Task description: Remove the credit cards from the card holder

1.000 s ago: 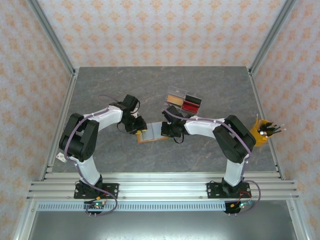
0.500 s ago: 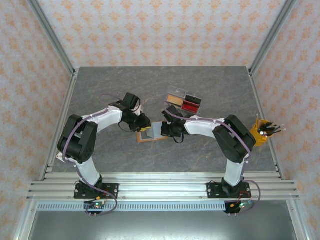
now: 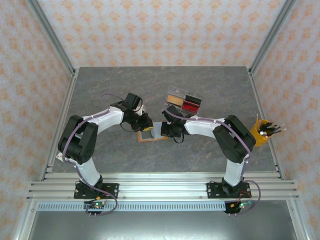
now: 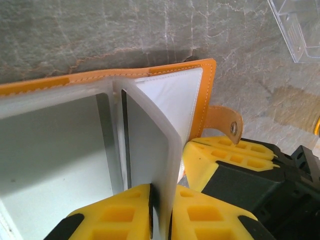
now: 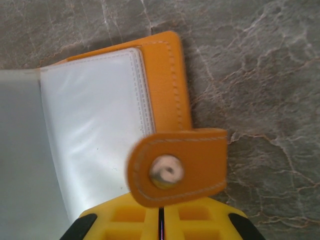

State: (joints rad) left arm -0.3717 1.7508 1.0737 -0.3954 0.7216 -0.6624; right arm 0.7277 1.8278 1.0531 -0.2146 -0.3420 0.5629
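The orange card holder point(image 3: 156, 135) lies open near the middle of the tabletop point(image 3: 110, 85). The left gripper point(image 4: 161, 192) pinches an upright frosted sleeve point(image 4: 152, 135) of the card holder. The right gripper point(image 5: 160, 212) is closed, its fingertips touching the snap tab point(image 5: 177, 167) on the card holder's right side

Card holder point(image 3: 153, 135): orange, lies open & flat, mid table point(image 3: 110, 90), snap tab out.
Credit card point(image 4: 148, 140): pale grey, stands up on edge.
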